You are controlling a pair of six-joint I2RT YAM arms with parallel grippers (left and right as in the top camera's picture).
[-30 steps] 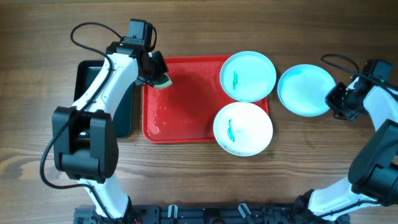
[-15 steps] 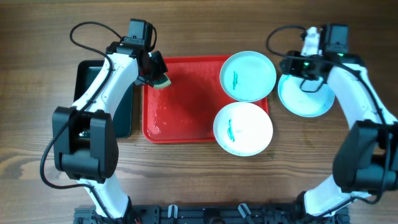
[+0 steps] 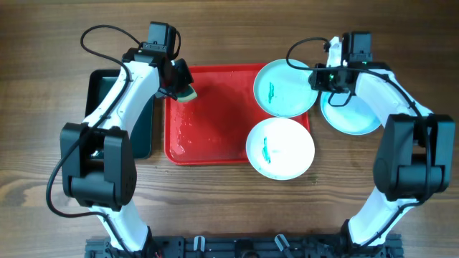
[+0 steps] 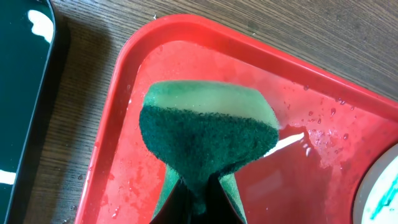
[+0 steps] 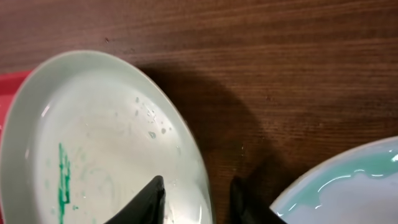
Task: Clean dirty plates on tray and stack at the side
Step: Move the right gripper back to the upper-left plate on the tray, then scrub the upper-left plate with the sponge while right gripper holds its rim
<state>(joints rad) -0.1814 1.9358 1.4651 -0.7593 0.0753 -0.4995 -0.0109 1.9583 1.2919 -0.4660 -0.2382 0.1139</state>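
Two white plates with green smears lie on the right of the red tray [image 3: 215, 136]: one at the back [image 3: 285, 87], one at the front [image 3: 280, 148]. A clean plate [image 3: 355, 107] lies on the table to the right. My left gripper [image 3: 181, 84] is shut on a green sponge [image 3: 189, 93], held over the tray's back left corner; the left wrist view shows the sponge [image 4: 208, 134] above the wet tray [image 4: 348, 155]. My right gripper [image 5: 196, 183] is open, its fingers astride the right rim of the back dirty plate [image 5: 93, 137], next to the clean plate [image 5: 348, 186].
A dark rectangular tray [image 3: 143, 125] holding water lies left of the red tray, partly under my left arm; it also shows in the left wrist view [image 4: 18, 93]. The wooden table [image 3: 229, 215] runs along the front.
My right arm has swung from the right side of the clean plate across to the right rim of the back dirty plate. The left arm and sponge have not moved.
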